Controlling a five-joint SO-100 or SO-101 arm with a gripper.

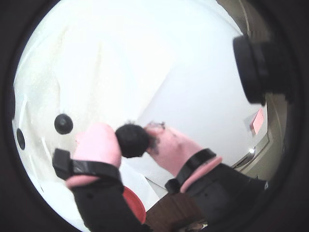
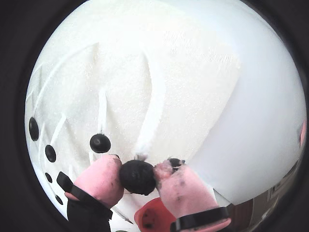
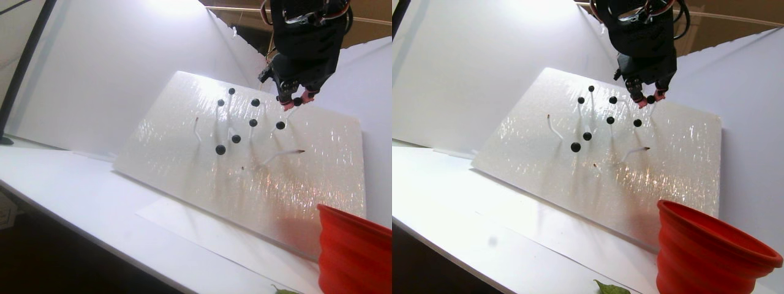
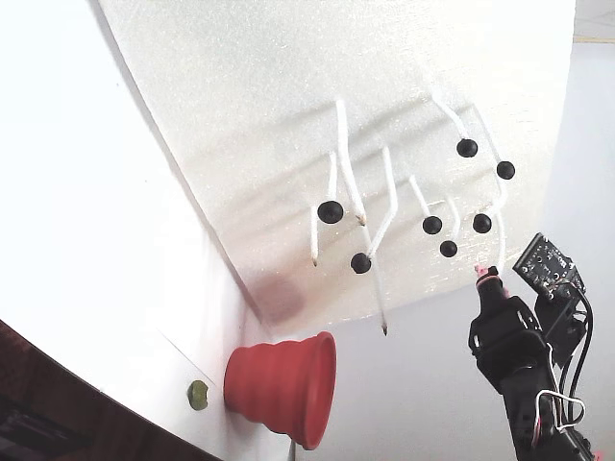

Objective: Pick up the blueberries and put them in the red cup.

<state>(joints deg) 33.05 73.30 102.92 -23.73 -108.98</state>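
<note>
arm raised | pincer (image 2: 138,176) clamped on one berry | pink fingertips (image 2: 101,176)

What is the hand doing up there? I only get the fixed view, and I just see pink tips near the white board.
Observer: In both wrist views the hand is shut on a blueberry, pinched between its pink fingers.
Operator: Is that berry on a stem?
Observer: It looks so. In a wrist view a white stem runs down the board and ends right at the top of the berry.
Operator: The red cup looks tipped sideways to me. Is it?
Observer: No. The stereo pair view shows the red cup standing upright on the white table, mouth up, by the board's lower right corner.
</note>
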